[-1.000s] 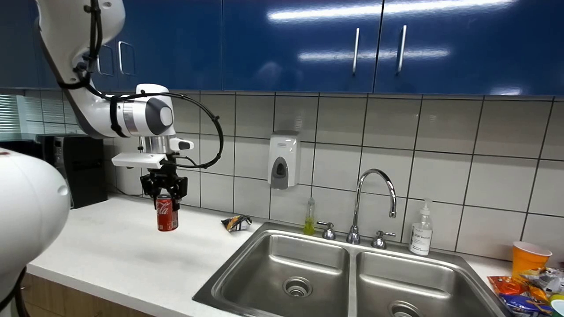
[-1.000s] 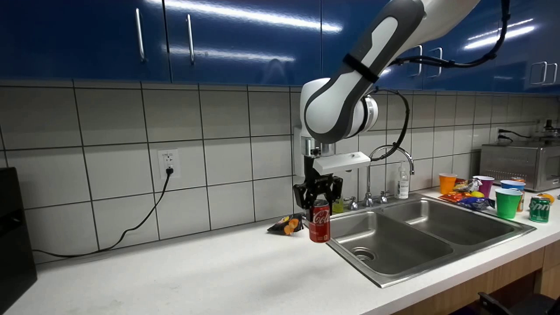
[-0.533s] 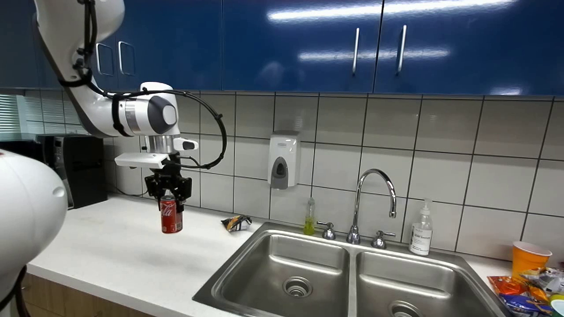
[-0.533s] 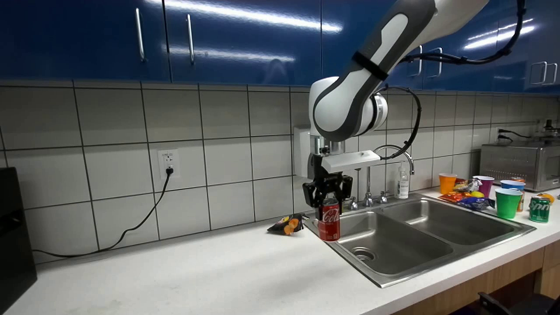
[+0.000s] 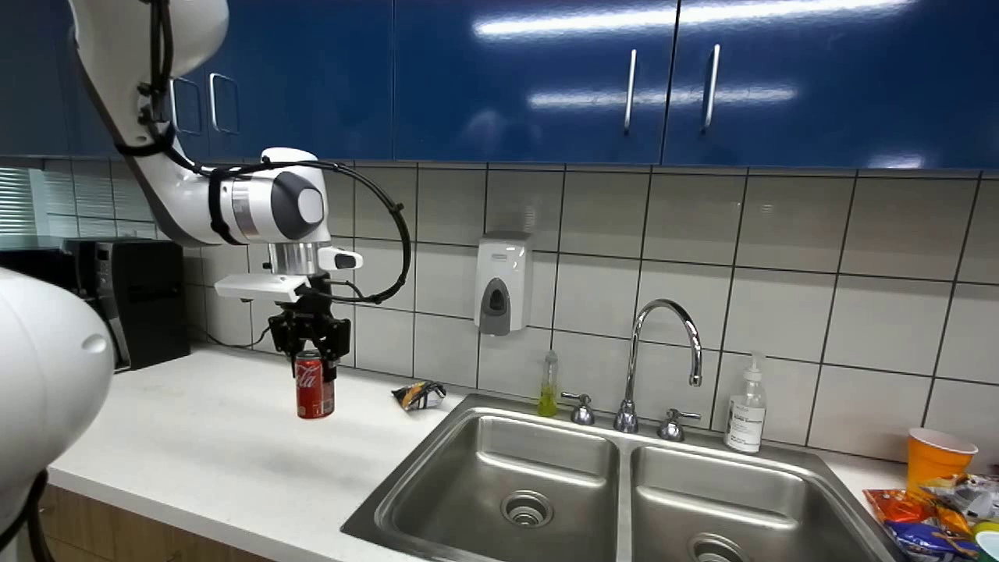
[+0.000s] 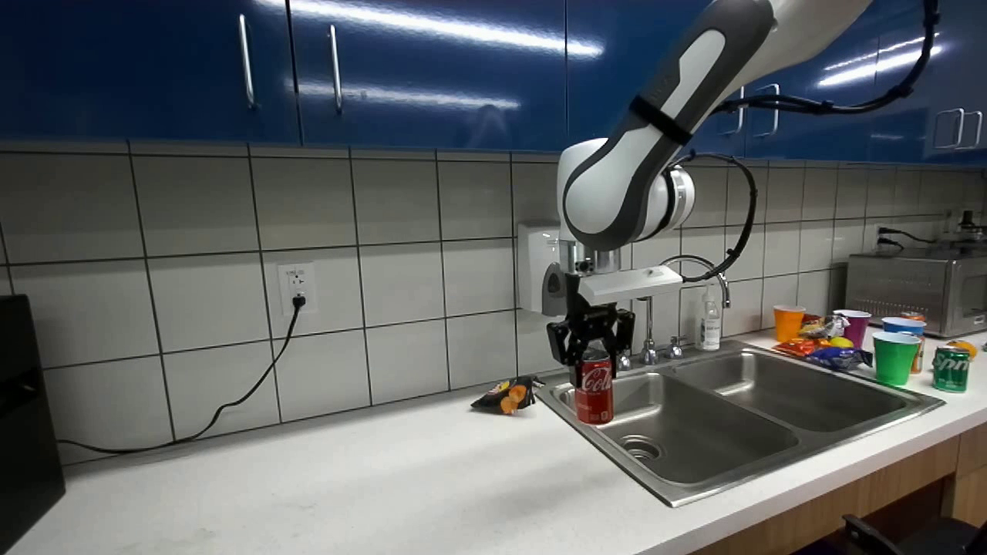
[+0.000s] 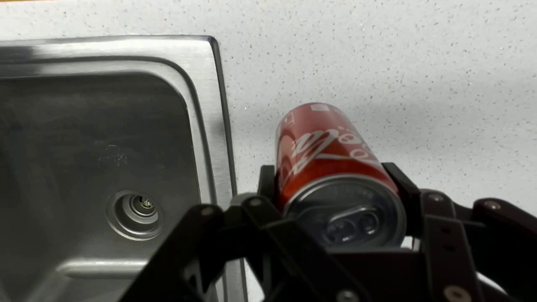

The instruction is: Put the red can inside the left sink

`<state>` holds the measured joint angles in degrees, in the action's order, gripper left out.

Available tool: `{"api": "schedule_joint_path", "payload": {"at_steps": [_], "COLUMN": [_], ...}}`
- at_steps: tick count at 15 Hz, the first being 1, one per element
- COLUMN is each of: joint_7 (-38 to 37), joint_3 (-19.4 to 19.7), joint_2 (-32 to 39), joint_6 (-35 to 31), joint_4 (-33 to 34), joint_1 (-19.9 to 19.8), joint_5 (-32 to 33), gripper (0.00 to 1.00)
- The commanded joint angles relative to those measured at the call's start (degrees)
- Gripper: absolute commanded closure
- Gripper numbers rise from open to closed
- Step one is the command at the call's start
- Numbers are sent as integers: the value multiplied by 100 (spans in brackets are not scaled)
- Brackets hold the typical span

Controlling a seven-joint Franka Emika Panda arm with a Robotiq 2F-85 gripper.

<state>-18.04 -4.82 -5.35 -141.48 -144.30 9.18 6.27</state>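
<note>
wrist view: red can in gripper

The red cylindrical drink can wears glossy paint, with a bare metal top; the black two-fingered gripper looks mostly matt. The left rectangular stainless steel basin has a satin sheen, the curved chrome tap a mirror polish. The glossy blue cupboard doors throw light back at me; the speckled white counter looks smooth, the brown drawer fronts wood-grained.

The silver-topped red can is held upright near the left sink, a steel basin.
</note>
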Motion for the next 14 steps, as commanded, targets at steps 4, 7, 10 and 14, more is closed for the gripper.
{"api": "schedule_joint_path", "payload": {"at_steps": [4, 7, 10, 14], "joint_7": [-308, -389, -480, -600], "joint_3": [-66, -39, -6, 51], "joint_2": [-202, -182, -176, -167], "joint_6": [117, 115, 108, 87], "joint_4": [-139, -168, -198, -262], "joint_1": [-352, -457, -566, -707], "joint_5": [302, 414, 559, 708], "gripper": [62, 62, 62, 62]}}
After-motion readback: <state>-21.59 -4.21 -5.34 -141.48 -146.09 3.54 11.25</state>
